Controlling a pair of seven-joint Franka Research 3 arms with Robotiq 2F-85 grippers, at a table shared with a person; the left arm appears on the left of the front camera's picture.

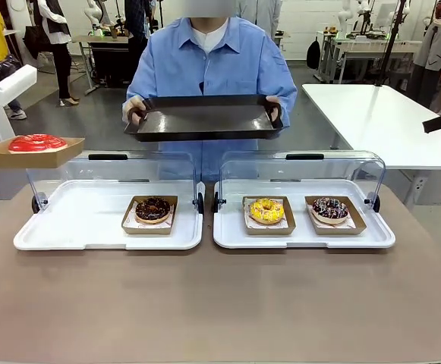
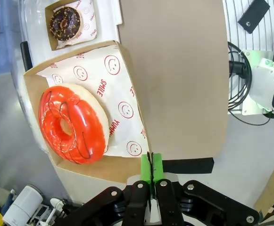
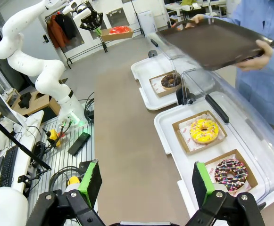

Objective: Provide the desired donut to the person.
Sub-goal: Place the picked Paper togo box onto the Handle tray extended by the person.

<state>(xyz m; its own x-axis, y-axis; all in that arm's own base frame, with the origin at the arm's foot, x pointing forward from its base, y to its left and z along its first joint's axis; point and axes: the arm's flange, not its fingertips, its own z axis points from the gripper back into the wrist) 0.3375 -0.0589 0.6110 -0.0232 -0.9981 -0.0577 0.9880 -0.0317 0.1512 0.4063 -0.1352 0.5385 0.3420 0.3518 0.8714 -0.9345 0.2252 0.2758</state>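
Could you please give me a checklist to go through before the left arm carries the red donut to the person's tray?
1. The left gripper is shut on the edge of the cardboard tray: ok.
2. The red glazed donut lies inside that tray, which is about level: ok.
3. The black tray is held out by the person and is bare: ok.
4. Clearance over the open clear lid on the way: cannot tell.
5. The right gripper is open and off to the side: ok.
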